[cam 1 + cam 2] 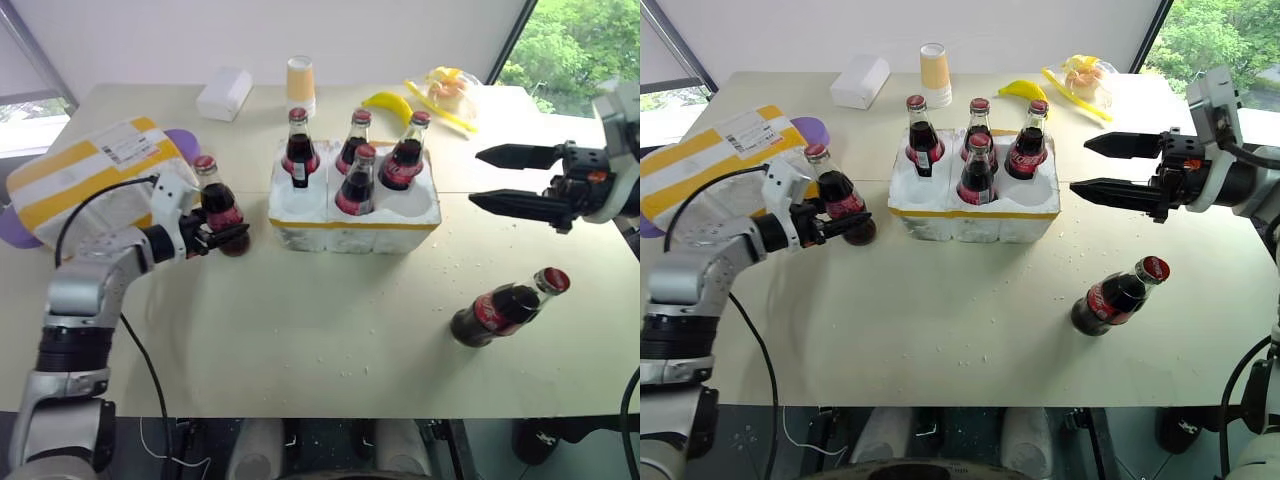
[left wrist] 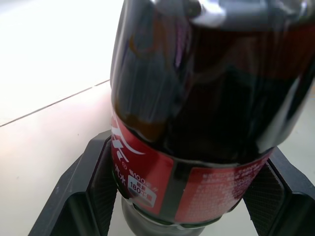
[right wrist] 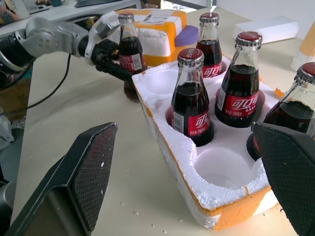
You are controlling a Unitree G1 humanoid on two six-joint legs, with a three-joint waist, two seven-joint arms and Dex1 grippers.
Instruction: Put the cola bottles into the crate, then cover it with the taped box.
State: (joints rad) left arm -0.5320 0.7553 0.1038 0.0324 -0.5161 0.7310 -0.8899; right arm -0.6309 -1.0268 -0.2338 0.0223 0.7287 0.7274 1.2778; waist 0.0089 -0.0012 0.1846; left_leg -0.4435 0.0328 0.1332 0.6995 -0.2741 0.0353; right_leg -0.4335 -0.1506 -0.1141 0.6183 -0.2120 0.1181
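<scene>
Loading step: left gripper (image 1: 222,236) pinching an upright cola bottle (image 1: 218,205) left of centre beside the crate (image 1: 352,212), right gripper (image 1: 1087,167) wide and empty; next lift into a free well.

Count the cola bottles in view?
6: four cola bottles stand in the crate, one is between the left gripper fingers, one stands on the table by the right gripper.

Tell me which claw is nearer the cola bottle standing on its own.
Right. The right claw hovers open above and behind the free-standing bottle; the left claw is across the table, around an upright bottle.
</scene>
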